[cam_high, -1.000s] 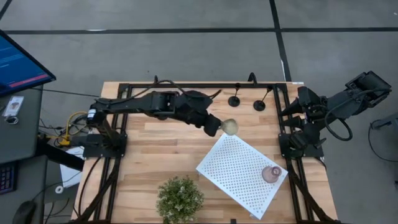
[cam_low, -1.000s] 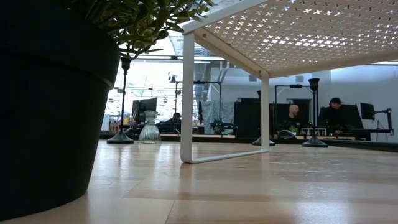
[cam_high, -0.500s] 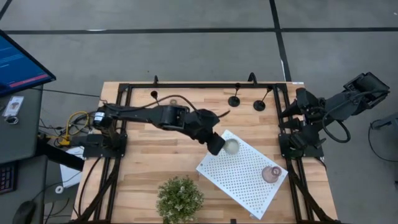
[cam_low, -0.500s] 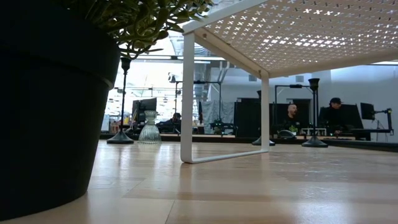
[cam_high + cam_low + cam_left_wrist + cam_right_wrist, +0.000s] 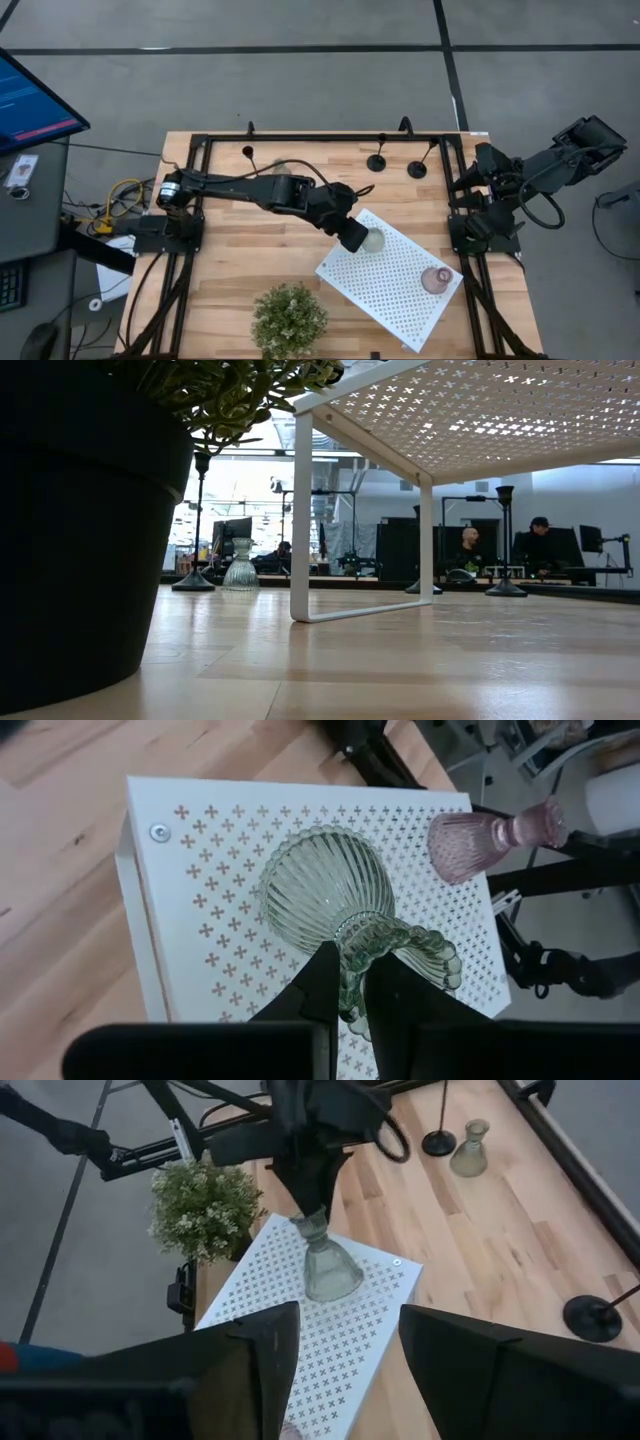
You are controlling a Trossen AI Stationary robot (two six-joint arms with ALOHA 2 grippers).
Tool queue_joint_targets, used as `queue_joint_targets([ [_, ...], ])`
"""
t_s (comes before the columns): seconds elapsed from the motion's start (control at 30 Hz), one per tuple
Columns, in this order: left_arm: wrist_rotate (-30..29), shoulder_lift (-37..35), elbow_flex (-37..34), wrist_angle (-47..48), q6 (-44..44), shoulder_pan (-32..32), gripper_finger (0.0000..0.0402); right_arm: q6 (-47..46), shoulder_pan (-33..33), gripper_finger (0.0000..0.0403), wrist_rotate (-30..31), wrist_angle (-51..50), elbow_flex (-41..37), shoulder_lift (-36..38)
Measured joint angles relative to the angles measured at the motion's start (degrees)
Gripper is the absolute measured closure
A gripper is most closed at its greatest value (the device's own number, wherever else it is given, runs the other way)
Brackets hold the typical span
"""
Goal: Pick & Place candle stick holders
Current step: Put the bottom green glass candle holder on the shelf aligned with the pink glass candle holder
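Observation:
My left gripper [image 5: 361, 238] is shut on a greenish ribbed holder [image 5: 322, 900] over the far left part of the white perforated board [image 5: 395, 290]. The holder's wide foot [image 5: 331, 1280] is at or just above the board; which, I cannot tell. A pinkish holder [image 5: 435, 280] stands on the board's right part. A beige holder [image 5: 467, 1148] and three black stemmed holders [image 5: 378, 160] [image 5: 417, 168] [image 5: 248, 153] stand on the wood at the far edge. My right gripper [image 5: 345, 1370] waits open, raised at the table's right side. My left gripper pinches the greenish holder's narrow upper end [image 5: 352, 960], just by its flared rim [image 5: 415, 948], between its two fingers [image 5: 322, 982]. The fingers slant down from the table's left. The holder stands upright below them, wide foot down over the board.
A bushy potted plant [image 5: 288, 318] stands at the near edge, left of the board. In the low view its dark pot [image 5: 80, 530] and the board's white leg [image 5: 301, 510] fill the front. Black frame rails [image 5: 320, 138] run along the table's edges.
My left gripper has gone toward the table's near edge and down, still shut on the greenish holder. The holder has moved from over the bare wood beside the board's far corner to over the board itself.

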State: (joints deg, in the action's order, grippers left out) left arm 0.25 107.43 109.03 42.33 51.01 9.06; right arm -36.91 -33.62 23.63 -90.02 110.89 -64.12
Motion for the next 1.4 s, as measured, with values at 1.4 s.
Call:
queue_joint_targets([
  [1.4,-0.2,1.3,-0.1,0.6,5.0,2.5,0.0374,1.5,-0.1,0.0236,-2.8,0.0,0.0,0.0],
])
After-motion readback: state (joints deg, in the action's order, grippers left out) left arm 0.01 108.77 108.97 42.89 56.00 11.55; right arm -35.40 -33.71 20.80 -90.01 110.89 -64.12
